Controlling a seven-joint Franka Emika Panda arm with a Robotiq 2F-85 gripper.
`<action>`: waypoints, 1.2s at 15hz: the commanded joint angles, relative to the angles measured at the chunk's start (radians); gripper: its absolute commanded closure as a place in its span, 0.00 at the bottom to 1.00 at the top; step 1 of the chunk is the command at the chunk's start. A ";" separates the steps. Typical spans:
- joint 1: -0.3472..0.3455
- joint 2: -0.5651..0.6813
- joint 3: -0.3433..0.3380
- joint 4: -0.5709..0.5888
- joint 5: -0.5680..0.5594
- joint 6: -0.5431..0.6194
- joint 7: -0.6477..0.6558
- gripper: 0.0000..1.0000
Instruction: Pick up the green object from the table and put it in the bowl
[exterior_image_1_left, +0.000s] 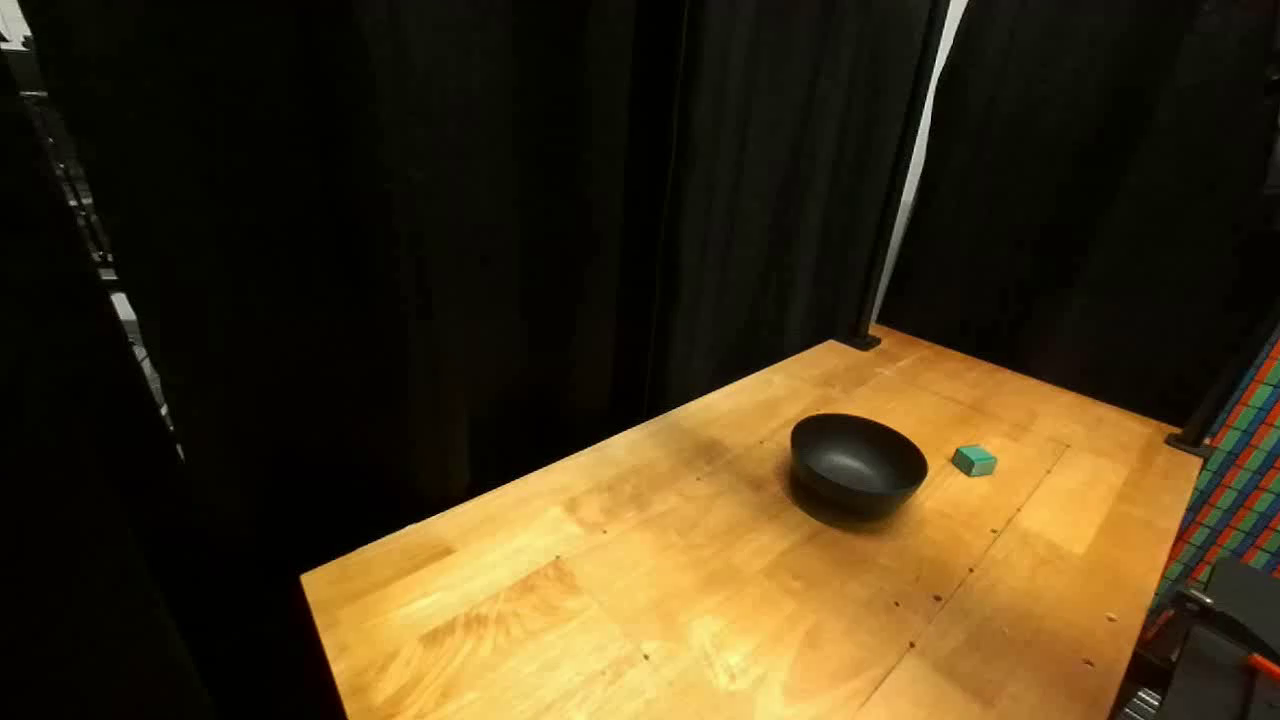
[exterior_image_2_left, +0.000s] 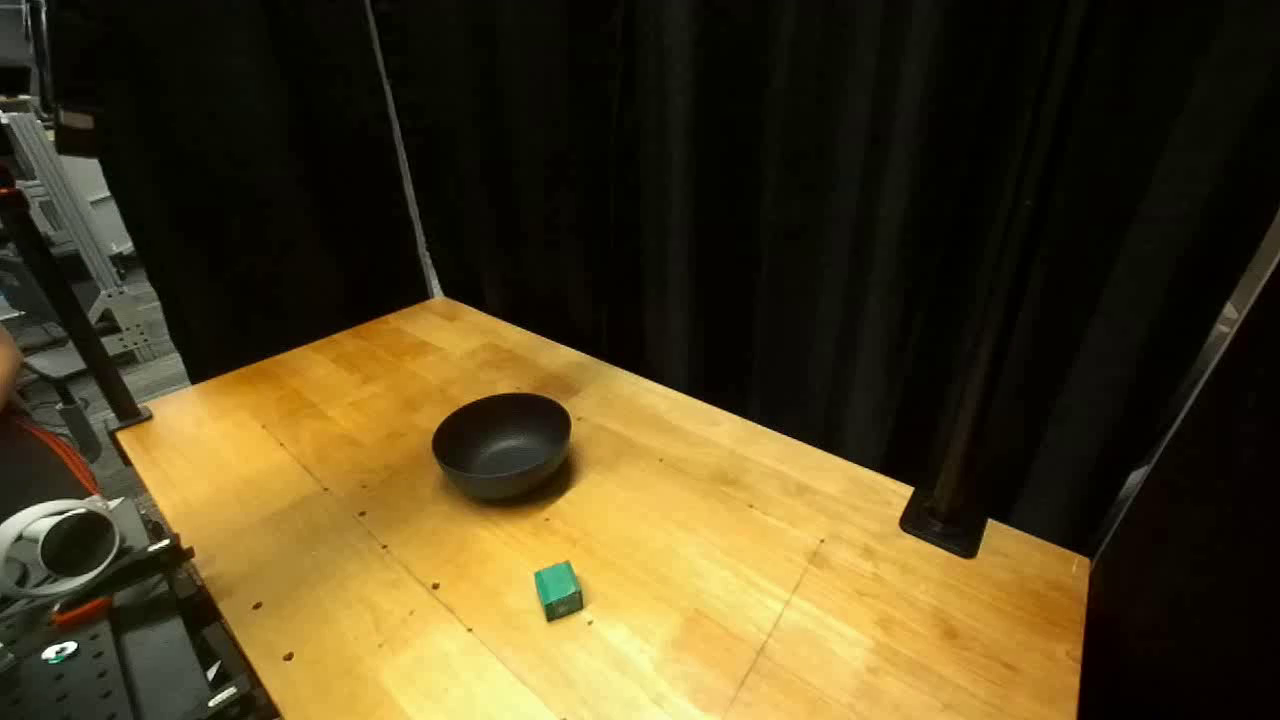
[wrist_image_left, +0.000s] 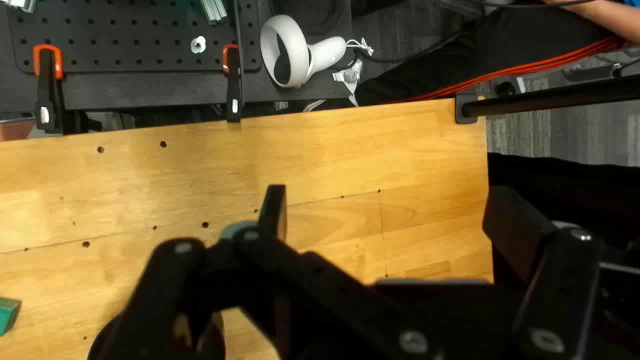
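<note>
We've got the green block (exterior_image_2_left: 558, 591) sitting on the wooden table (exterior_image_1_left: 620, 610), outside the black bowl (exterior_image_2_left: 503, 445). In both exterior views there's bare table btwn the two, so they're near each other but not touching. Bowl's upright on the same table, rim up; we can see its dark inside from both angles.

In the wrist view, we see the gripper (wrist_image_left: 387, 215) w/ its fingers (wrist_image_left: 275, 212) spread wide apart, holding nothing, mostly table showing in the gap. The block's at the left edge of that view, partly cut off & well clear of the fingers. The bowl's at the bottom, mostly hidden behind the gripper, so we can't make out much of it there.

Bkgd: black curtains (exterior_image_1_left: 500, 250) hang along the table's sides, & a black pole (wrist_image_left: 555, 100) stands at a corner. At & past the table edge in the wrist view, we spot two orange-and-black clamps (wrist_image_left: 48, 95), a pegboard (wrist_image_left: 130, 40) & a white controller (wrist_image_left: 302, 55) lying next to it.
</note>
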 joint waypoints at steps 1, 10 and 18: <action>-0.032 0.000 0.024 0.005 0.010 -0.006 -0.012 0.00; -0.097 0.088 0.020 -0.029 -0.008 0.123 0.038 0.00; -0.242 0.451 -0.040 -0.049 -0.078 0.590 0.216 0.00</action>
